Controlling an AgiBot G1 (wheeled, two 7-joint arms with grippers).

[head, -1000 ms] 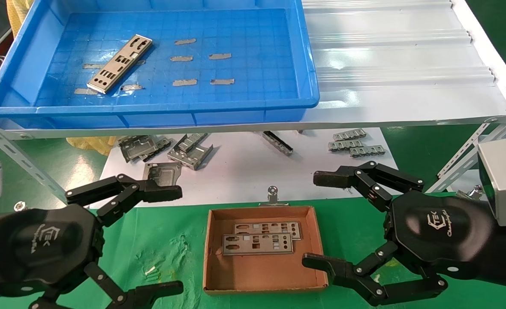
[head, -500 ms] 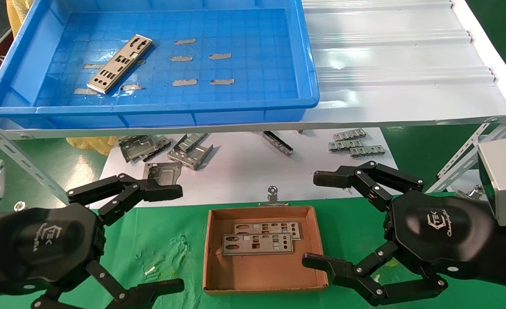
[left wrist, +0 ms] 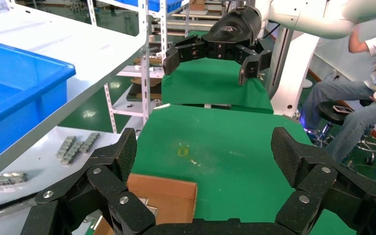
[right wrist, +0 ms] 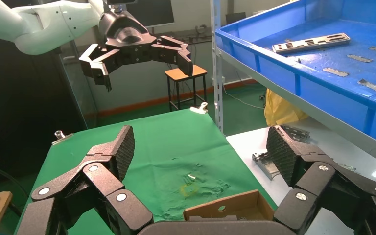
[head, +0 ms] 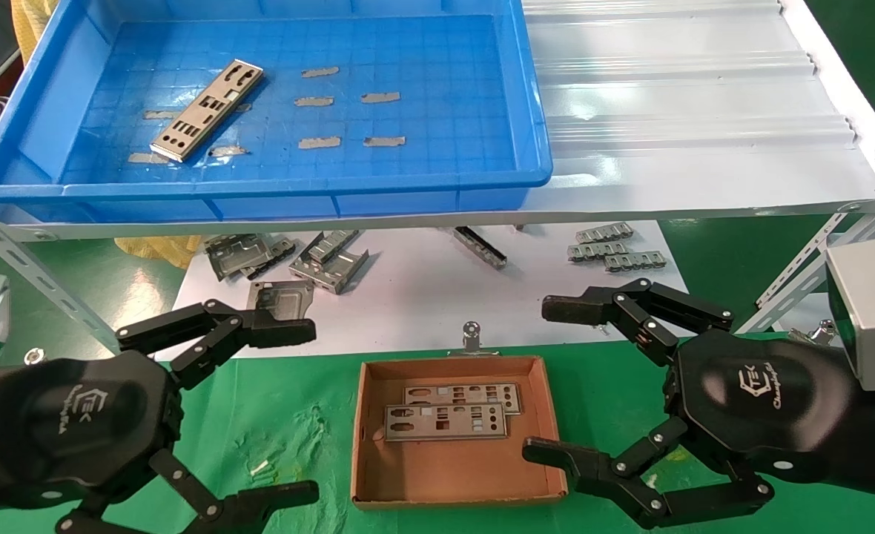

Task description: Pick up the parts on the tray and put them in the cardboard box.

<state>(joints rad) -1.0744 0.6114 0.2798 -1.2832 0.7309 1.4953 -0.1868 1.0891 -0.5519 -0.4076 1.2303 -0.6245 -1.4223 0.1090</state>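
Observation:
One silver-grey punched plate (head: 207, 110) lies slanted in the left part of the blue tray (head: 534, 111) on the raised shelf; it also shows in the right wrist view (right wrist: 311, 42). Two plates (head: 452, 411) lie overlapped in the brown cardboard box (head: 363, 445) on the green mat. My left gripper (head: 296, 415) hovers wide open and empty to the left of the box. My right gripper (head: 549, 382) hovers wide open and empty just right of the box. The box corner shows in the left wrist view (left wrist: 164, 193) and the right wrist view (right wrist: 225, 211).
Several small grey tape strips (head: 348, 119) lie on the tray floor. Bulky bent brackets (head: 289, 259) and small metal pieces (head: 612, 248) lie on the white sheet (head: 423, 297) under the shelf. A ribbed white sheet (head: 689, 96) covers the shelf's right side.
The left gripper has shifted very slightly; nothing else has visibly changed.

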